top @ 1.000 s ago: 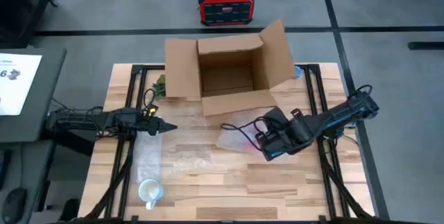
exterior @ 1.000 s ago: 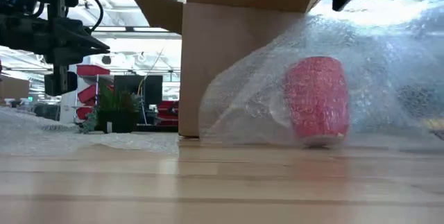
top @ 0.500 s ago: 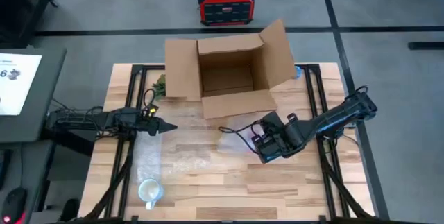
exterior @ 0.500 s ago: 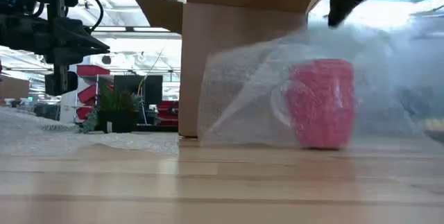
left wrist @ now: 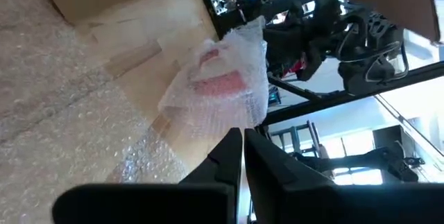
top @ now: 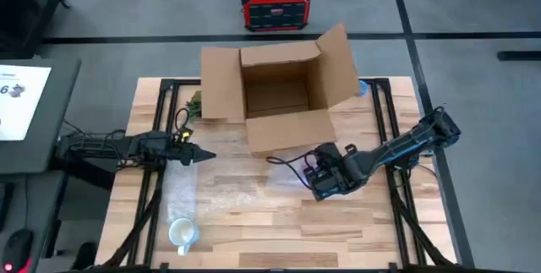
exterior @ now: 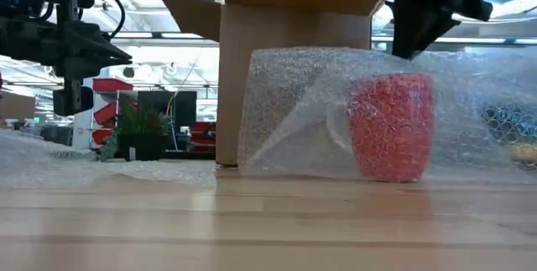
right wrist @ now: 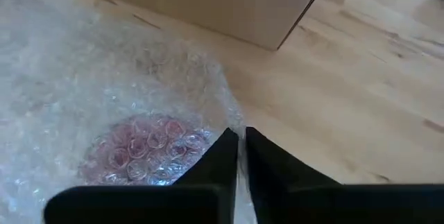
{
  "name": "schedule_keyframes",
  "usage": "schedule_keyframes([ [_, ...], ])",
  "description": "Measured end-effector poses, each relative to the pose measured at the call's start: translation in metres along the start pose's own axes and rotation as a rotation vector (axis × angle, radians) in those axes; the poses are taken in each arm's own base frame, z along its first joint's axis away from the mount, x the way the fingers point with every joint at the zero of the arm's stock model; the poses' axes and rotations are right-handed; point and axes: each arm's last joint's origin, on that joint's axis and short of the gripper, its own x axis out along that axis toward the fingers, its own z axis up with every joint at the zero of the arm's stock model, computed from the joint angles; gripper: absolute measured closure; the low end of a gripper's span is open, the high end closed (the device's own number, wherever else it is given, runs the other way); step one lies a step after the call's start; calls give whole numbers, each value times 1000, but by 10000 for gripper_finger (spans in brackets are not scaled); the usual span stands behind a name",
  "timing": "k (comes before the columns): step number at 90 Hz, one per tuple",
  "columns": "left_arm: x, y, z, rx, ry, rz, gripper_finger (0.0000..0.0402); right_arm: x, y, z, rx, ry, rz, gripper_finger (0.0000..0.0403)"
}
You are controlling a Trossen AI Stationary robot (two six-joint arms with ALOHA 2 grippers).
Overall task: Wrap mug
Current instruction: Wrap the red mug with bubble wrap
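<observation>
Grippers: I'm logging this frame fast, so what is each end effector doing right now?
Left end effector: shut, holding nothing, above the table's left side.
Right end effector: shut on the bubble wrap draped over the red mug.

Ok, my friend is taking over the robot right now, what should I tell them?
Right gripper: shut on the bubble wrap, pulling it over the red mug in front of the cardboard box.
Left gripper: shut, empty, waiting over the left side of the table.
Done: the sheet already drapes over the red mug.
Left: finish folding the wrap around it. A white mug sits on a second bubble wrap sheet near the front left, not wrapped.
</observation>
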Motion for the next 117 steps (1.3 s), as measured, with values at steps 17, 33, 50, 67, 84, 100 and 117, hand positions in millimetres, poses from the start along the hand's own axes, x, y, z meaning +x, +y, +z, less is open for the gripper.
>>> schedule_keyframes([
  [17, 0, 0, 0, -3, 0, 0, 402, 6, -3, 3, 8, -14, -31, 269],
  [33, 0, 0, 0, -4, 0, 0, 402, 17, -5, 2, 33, 5, -37, 189],
  [50, 0, 0, 0, -11, 0, -1, 402, 11, -8, 7, 22, 48, -51, 149],
  [67, 0, 0, 0, -11, 0, 0, 402, -9, -20, 19, 43, 87, -91, 148],
  [84, 0, 0, 0, -11, 0, 0, 402, -21, -32, 26, 75, 99, -124, 148],
  [100, 0, 0, 0, -11, 0, 0, 402, -22, -42, 29, 64, 108, -192, 154],
  [117, 0, 0, 0, -11, 0, 0, 402, -31, -45, 33, 47, 153, -193, 165],
])
